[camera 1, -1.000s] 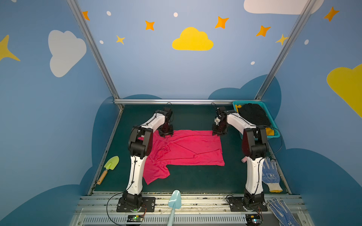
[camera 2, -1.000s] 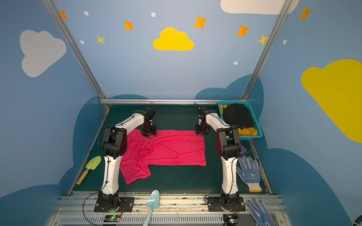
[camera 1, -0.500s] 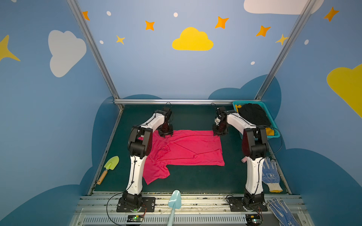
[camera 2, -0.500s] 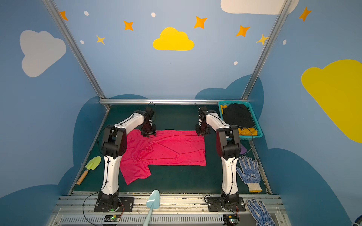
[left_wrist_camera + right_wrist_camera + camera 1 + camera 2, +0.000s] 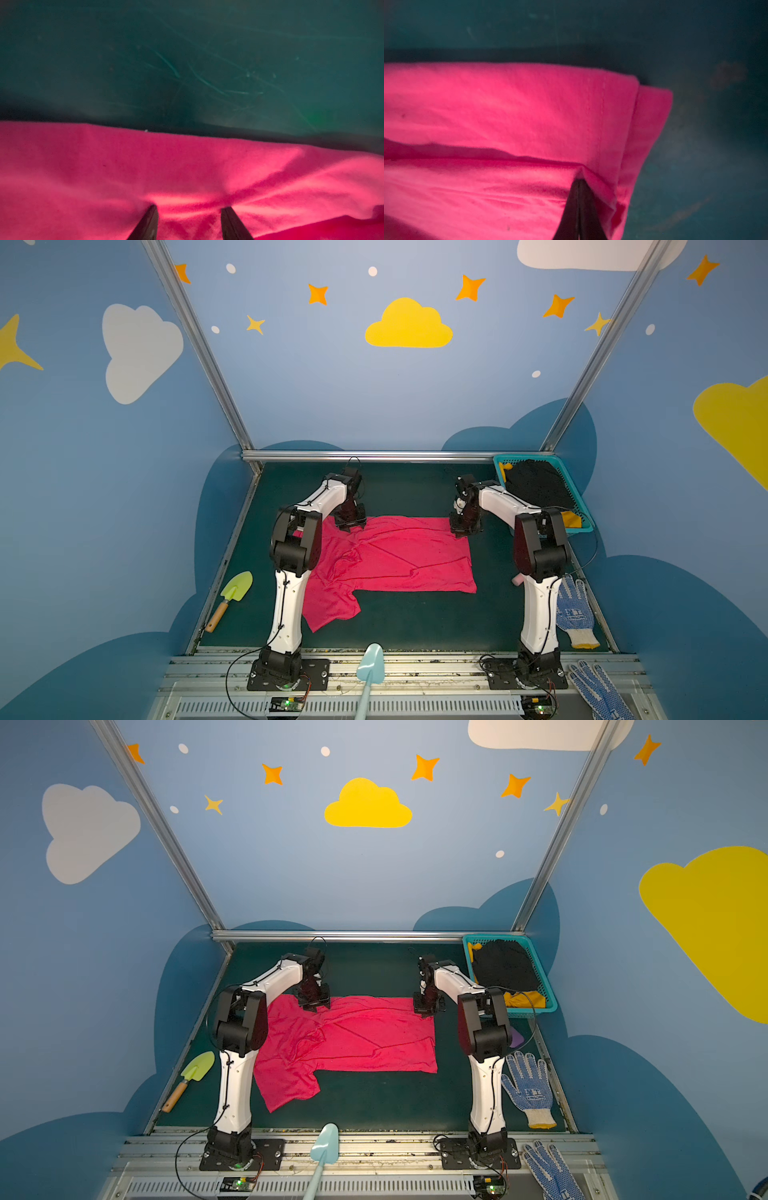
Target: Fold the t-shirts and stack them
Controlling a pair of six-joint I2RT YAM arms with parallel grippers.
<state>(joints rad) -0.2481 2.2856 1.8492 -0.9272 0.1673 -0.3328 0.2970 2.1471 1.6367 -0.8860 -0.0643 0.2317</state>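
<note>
We have the bright pink-red short-sleeved cloth t-shirt (image 5: 395, 560) lying spread on the dark green table mat (image 5: 415, 626). Its body is roughly flat, with bunched folds toward the left and one sleeve trailing toward the near edge. Both grippers sit on its far edge.

Our right gripper (image 5: 579, 180) has its fingers pressed together on a small ridge of cloth near the far right corner. Two layers show at that corner in the right wrist view, and we cannot tell whether the pinch holds both. Our left gripper (image 5: 188, 209) has its fingers spread, tips down on the cloth with a wrinkle between them, and grips nothing yet.

We judge the main risk to be an uneven lift. If the right side rises before the left closes, the far edge would pull askew and the bunched folds would drag along.

If the right pinch takes only the top layer, the layers could part and the fold would land crooked. The left fingers may also close on too thin a wrinkle and slip off.

The teal plastic basket (image 5: 582, 506) stands just beside our right arm, so a wide swing could catch its rim.
</note>
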